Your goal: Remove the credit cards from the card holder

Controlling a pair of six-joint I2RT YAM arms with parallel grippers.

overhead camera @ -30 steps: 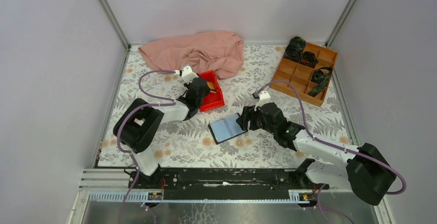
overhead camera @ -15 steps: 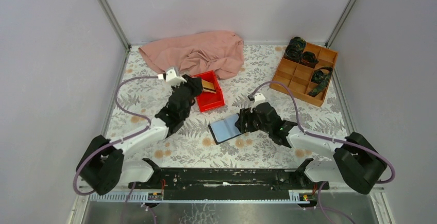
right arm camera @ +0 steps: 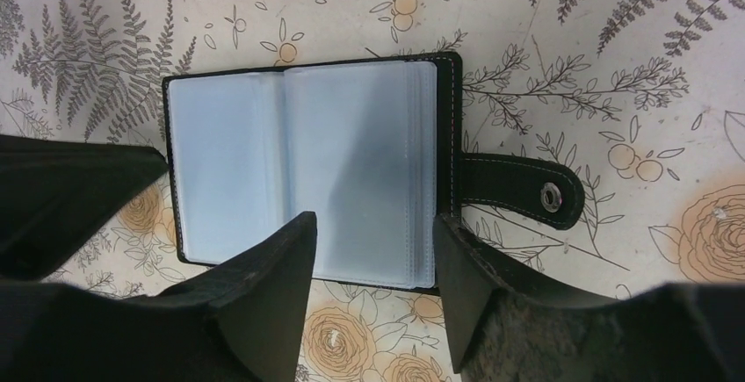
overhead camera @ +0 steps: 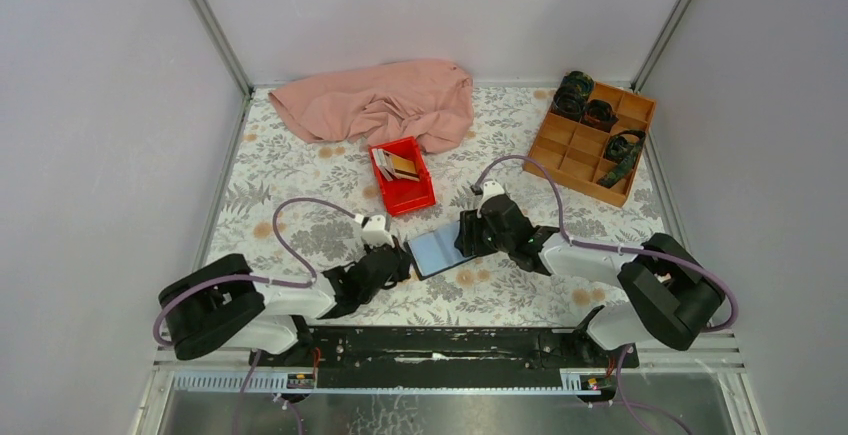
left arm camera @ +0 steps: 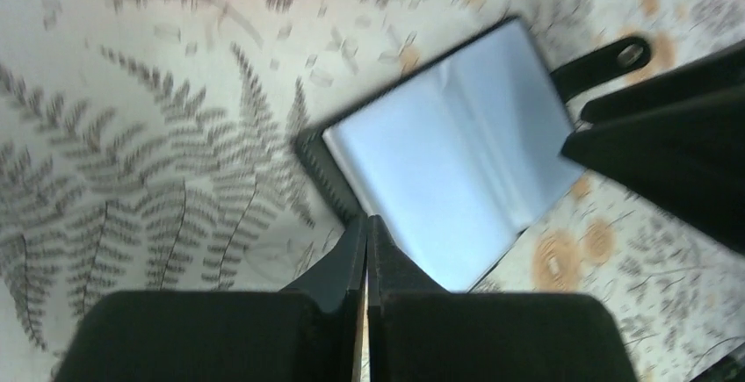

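Card holder (overhead camera: 437, 251) lies open, blue side up, on the floral table (overhead camera: 290, 170). Left gripper (left arm camera: 366, 224) sits at its 9 o'clock edge, jaws pressed together, nothing between them. Right gripper (right arm camera: 371, 224) hovers at 3 o'clock, jaws apart over the holder. Credit cards (overhead camera: 397, 164) rest in the red tray (overhead camera: 420, 197) at 11 o'clock.

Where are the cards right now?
In the top view, the credit cards lie in the red tray, between the pink cloth and the open card holder.

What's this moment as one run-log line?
left gripper: shut, tip at card holder edge | right gripper: open over card holder | credit cards: in red tray
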